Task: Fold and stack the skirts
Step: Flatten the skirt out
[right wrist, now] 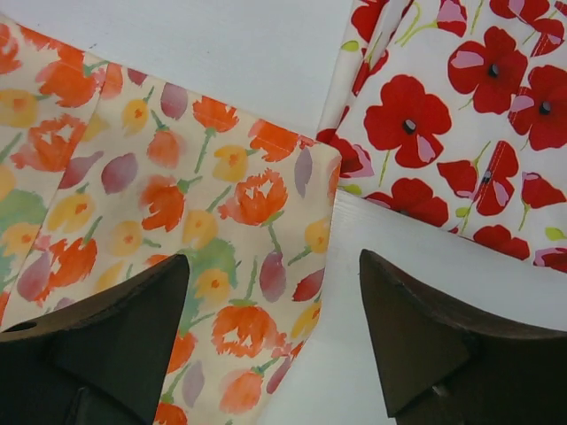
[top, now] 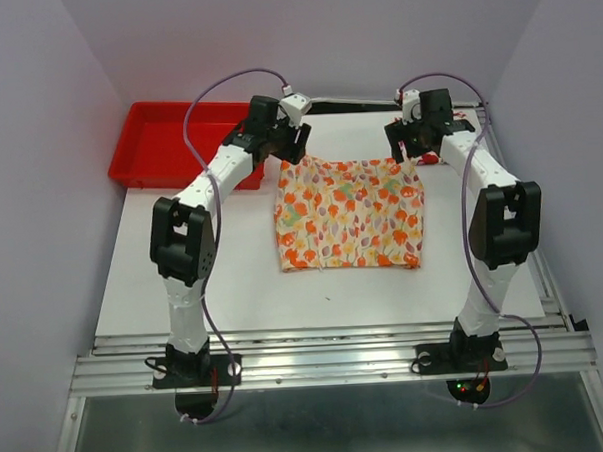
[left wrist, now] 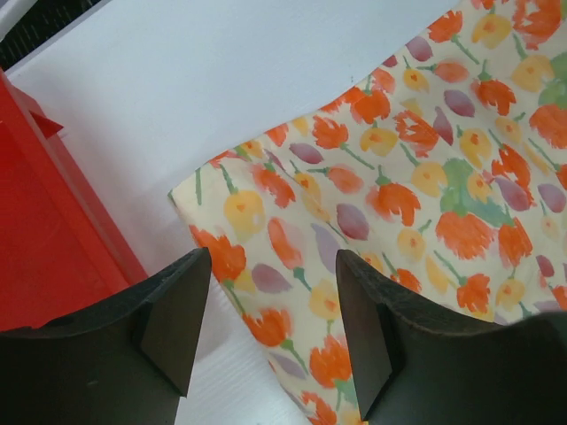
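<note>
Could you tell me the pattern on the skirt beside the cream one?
The skirt is white with large red flowers; the right wrist view shows it best.

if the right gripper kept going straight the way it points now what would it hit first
Most likely the corner of the cream skirt, seen between the fingers of the open right gripper, with bare table right beside it. Depth is hard to judge.

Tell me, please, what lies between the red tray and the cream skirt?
Only bare white table separates the red tray from the cream skirt, as the left wrist view shows.
</note>
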Motion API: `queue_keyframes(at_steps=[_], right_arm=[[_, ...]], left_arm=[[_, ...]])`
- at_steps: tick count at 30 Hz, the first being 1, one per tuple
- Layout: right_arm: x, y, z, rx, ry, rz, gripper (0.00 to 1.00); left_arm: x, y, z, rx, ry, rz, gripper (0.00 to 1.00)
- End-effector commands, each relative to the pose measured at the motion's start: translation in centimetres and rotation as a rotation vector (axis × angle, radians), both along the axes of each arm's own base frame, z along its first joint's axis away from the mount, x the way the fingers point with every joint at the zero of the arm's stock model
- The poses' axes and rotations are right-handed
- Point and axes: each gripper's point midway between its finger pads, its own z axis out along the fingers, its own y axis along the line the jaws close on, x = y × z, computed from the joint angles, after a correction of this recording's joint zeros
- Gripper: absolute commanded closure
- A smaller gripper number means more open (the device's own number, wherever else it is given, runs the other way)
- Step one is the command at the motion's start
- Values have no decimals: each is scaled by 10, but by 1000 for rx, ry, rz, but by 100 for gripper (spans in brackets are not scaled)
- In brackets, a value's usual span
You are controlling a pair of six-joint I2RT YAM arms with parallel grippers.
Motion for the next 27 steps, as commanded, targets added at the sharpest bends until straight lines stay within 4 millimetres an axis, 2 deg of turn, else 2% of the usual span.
queue_keyframes(at_steps=[1, 2, 3, 4, 5, 6, 7, 8, 9, 10, 11, 12, 13, 14, 15, 16, 19, 22, 25, 27], right_arm=[[-19, -8, 54, -8, -34, 15, 17], [-26, -15, 57, -16, -30, 14, 17], [-41, -15, 55, -22, 4, 28, 17], [-52, -20, 56, -31, 23, 34, 18], [-67, -18, 67, -23, 17, 46, 19], [-89, -19, 51, -25, 94, 54, 21], [-102, -16, 46, -12, 125, 67, 23], [-115, -16, 41, -6, 154, 65, 24], [-138, -18, 29, 9, 211, 61, 27], [-150, -19, 21, 10, 245, 59, 29], [-162, -16, 18, 27, 270, 66, 31], [-182, -15, -1, 41, 344, 59, 34], [-191, -14, -10, 49, 377, 56, 36], [-199, -14, -18, 57, 407, 48, 36], [-204, -13, -25, 63, 433, 39, 37], [-216, -11, -39, 83, 485, 26, 38], [-233, -4, -64, 151, 586, -3, 39], [-237, -4, -80, 174, 625, -39, 39], [-240, -6, -93, 187, 657, -63, 40], [-241, -4, -100, 199, 665, -60, 41]], left_arm=[[-15, 26, 80, 8, -106, -11, 29], [-20, 30, 81, 19, -110, -19, 29], [-32, 35, 67, 46, -82, -36, 29], [-43, 38, 62, 64, -66, -55, 29], [-56, 42, 72, 64, -84, -68, 30], [-67, 44, 69, 66, -75, -92, 31], [-85, 50, 41, 89, -5, -107, 32], [-98, 53, 44, 84, -1, -119, 32], [-119, 57, 27, 86, 51, -140, 32], [-128, 58, 10, 94, 94, -150, 32], [-140, 59, 8, 82, 107, -174, 33], [-157, 64, -16, 105, 163, -199, 33], [-167, 66, -20, 110, 169, -223, 34], [-176, 66, -31, 114, 192, -253, 34], [-191, 70, -49, 130, 241, -273, 34], [-195, 72, -57, 138, 257, -281, 34], [-205, 79, -88, 166, 337, -265, 34], [-211, 81, -103, 155, 373, -238, 34], [-216, 73, -111, 103, 424, -234, 33], [-217, 67, -109, 56, 447, -231, 33]])
